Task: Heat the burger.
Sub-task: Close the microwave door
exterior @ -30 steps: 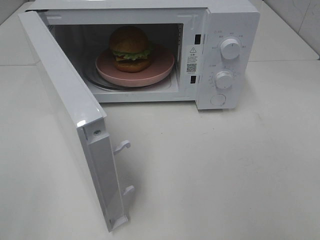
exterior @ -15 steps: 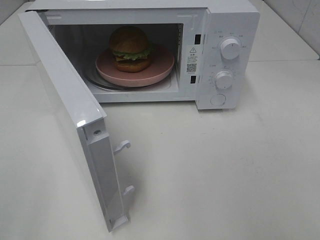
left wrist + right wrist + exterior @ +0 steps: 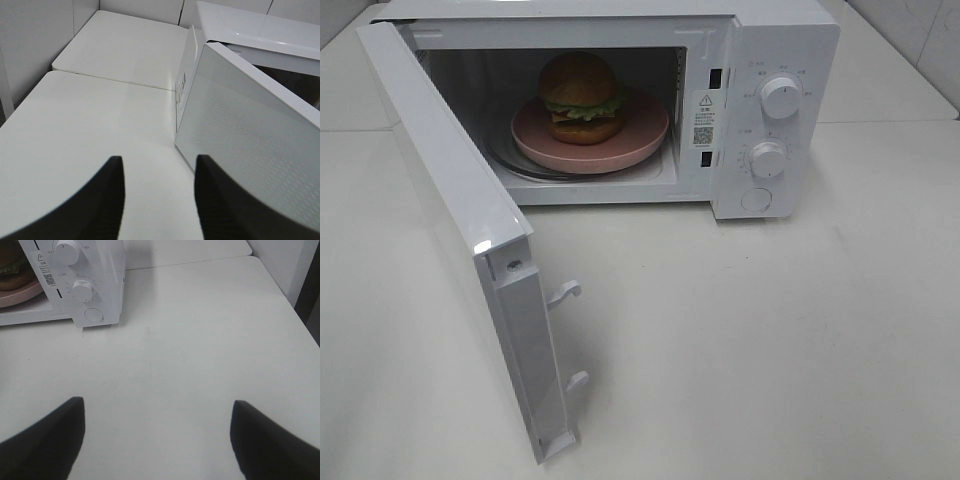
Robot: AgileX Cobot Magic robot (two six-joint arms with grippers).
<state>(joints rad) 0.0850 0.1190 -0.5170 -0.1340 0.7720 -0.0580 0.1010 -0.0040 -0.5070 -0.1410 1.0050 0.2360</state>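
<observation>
White table (image 3: pixel 800 340): we see it bearing the whole scene.
Microwave (image 3: pixel 780 60): white, its door (image 3: pixel 450 190) swung wide open.
Pink plate (image 3: pixel 645 135): lies inside it.
Burger (image 3: pixel 580 97): sits on that plate, inside too.
Left gripper (image 3: pixel 157 159): fingers partly apart, gripping nothing, beside the door.
Right gripper (image 3: pixel 157 401): spread wide, gripping nothing.

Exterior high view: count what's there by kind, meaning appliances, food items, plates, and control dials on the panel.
White box-shaped microwave with open door: 1
Round burger with golden-brown bun: 1
Pink round plate: 1
White round control dials: 2
Total: 5
</observation>
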